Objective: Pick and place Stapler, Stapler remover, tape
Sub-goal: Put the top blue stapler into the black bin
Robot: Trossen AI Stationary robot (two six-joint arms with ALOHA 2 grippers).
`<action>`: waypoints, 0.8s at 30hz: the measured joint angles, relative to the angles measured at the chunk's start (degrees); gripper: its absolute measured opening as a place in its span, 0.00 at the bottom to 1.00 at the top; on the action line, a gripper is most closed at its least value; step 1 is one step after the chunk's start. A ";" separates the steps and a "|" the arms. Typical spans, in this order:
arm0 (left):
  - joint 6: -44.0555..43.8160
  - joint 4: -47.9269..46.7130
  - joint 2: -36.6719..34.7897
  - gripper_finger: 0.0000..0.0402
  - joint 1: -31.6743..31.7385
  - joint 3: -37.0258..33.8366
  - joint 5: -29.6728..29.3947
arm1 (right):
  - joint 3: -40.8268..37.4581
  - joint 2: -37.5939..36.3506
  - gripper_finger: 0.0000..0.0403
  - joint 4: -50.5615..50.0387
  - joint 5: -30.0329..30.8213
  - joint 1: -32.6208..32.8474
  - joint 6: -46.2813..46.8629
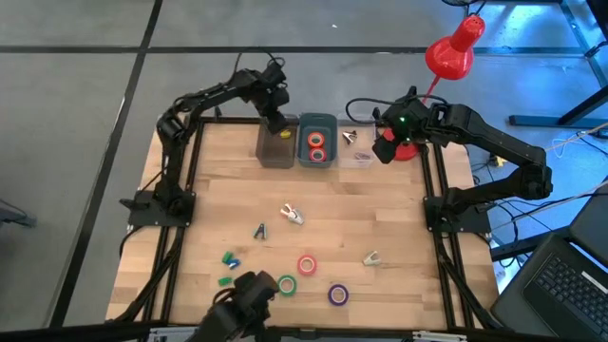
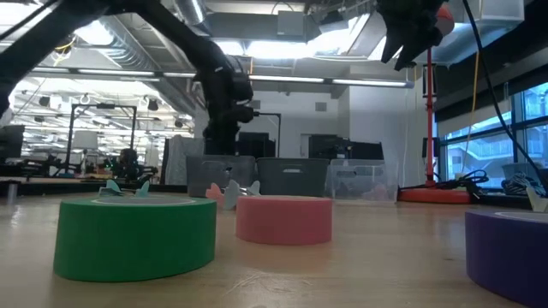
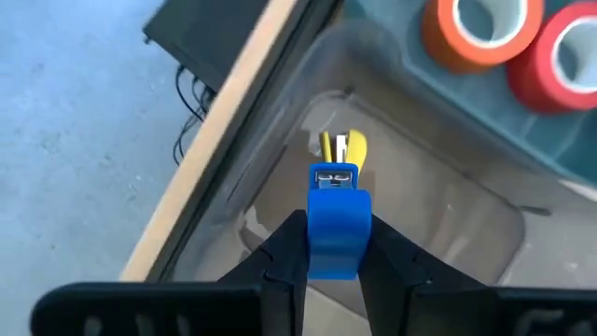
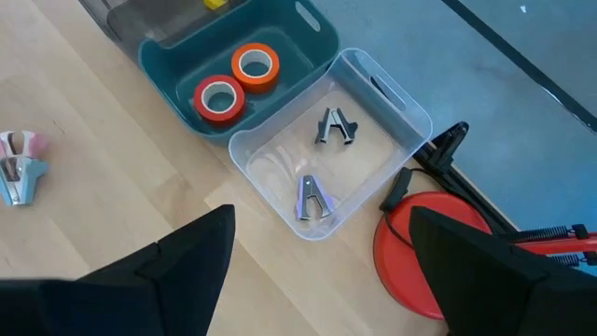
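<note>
Blue stapler (image 3: 336, 229) pinched in left jaws over grey bin (image 3: 466, 233); right jaws wide.

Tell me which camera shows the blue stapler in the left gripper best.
The left wrist view: the blue stapler is at its centre, clamped in the left gripper over the grey bin. The high view hides it under the arm; others miss it.

Purple tape roll (image 2: 514, 244): cut off by low view's right edge. Yellow stapler (image 3: 343, 147): mostly hidden behind blue stapler (image 3: 334, 224). Small pieces (image 1: 229, 258) on counter: too small, possibly staplers.
</note>
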 joint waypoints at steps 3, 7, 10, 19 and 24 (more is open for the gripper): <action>0.17 -0.75 1.58 0.16 -0.28 0.00 -0.01 | 0.00 0.00 0.80 0.01 0.00 0.00 0.00; 1.54 -1.68 2.43 0.16 -0.74 0.02 -1.34 | 0.00 0.00 0.80 0.01 0.00 0.00 -0.06; 2.86 -2.29 2.82 0.16 -1.30 0.04 -2.42 | 0.00 0.00 0.80 0.02 0.00 0.00 -0.20; 6.08 -3.19 2.77 0.16 -4.38 -2.13 -2.80 | 0.00 0.00 0.80 0.03 0.01 0.00 -0.13; 8.10 -1.96 2.77 0.16 -6.12 -6.23 -2.82 | 0.00 0.00 0.80 0.03 0.00 0.00 0.48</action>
